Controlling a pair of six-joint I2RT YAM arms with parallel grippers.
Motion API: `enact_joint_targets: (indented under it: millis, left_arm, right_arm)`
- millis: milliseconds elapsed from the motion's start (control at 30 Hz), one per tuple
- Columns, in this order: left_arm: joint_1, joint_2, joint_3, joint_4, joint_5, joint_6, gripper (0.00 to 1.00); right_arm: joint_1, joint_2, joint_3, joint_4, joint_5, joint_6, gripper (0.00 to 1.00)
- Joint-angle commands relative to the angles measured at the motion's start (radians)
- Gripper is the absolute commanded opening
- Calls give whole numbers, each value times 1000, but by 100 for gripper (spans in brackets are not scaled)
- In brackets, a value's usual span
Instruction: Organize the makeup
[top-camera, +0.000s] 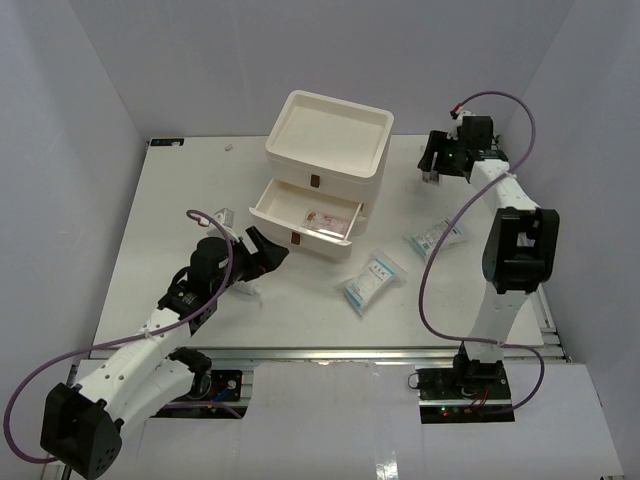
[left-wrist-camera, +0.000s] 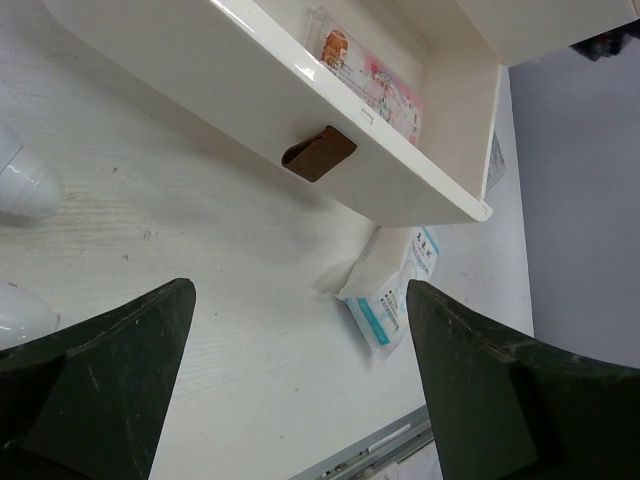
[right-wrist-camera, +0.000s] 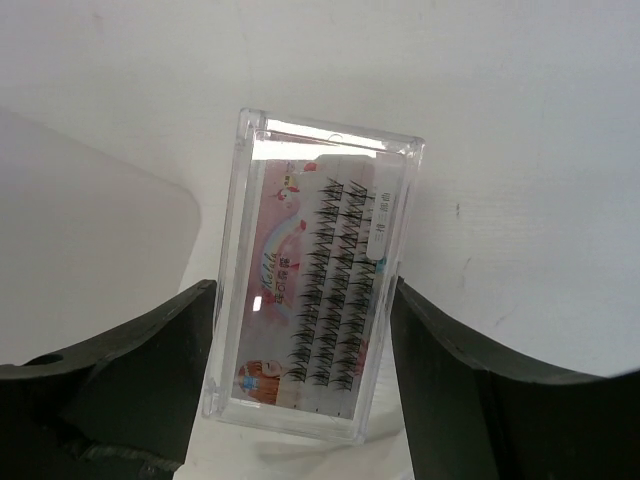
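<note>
My right gripper (right-wrist-camera: 300, 290) is shut on a clear flat case of false lashes (right-wrist-camera: 318, 250) with a pink printed card inside; both fingers press its long sides. In the top view this gripper (top-camera: 432, 168) is at the table's back right. My left gripper (top-camera: 268, 250) stands open with nothing between its fingers (left-wrist-camera: 120, 360), just in front of the cream drawer box (top-camera: 328, 140). The box's lower drawer (top-camera: 300, 205) is pulled out, and a pink case (left-wrist-camera: 372, 75) lies in it. Two blue-and-white packets (top-camera: 370, 282) (top-camera: 435, 237) lie on the table.
The drawer's brown tab handle (left-wrist-camera: 318, 152) is just ahead of the left fingers. Two white rounded tube ends (left-wrist-camera: 25, 180) show at the left wrist view's left edge. A small pale item (top-camera: 231, 147) lies at the back edge. White walls enclose the table.
</note>
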Motion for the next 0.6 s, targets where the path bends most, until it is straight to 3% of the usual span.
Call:
enact_joint_targets:
  millis: [0, 167, 300, 433, 567]
  left_arm:
    - [1, 24, 56, 63, 34, 41, 98]
    - [1, 52, 70, 83, 46, 59, 98]
    - [1, 54, 67, 102, 53, 63, 98]
    - [1, 52, 64, 104, 62, 61, 98]
    - [1, 36, 53, 97, 71, 46, 98]
  right_arm:
    - [-58, -272, -138, 21, -270, -217, 8]
    - [-51, -559, -292, 10, -503, -479, 8]
    - [37, -669, -282, -97, -618, -701, 8]
    - [184, -689, -213, -235, -634, -852, 10]
    - [350, -642, -154, -291, -531, -917, 12]
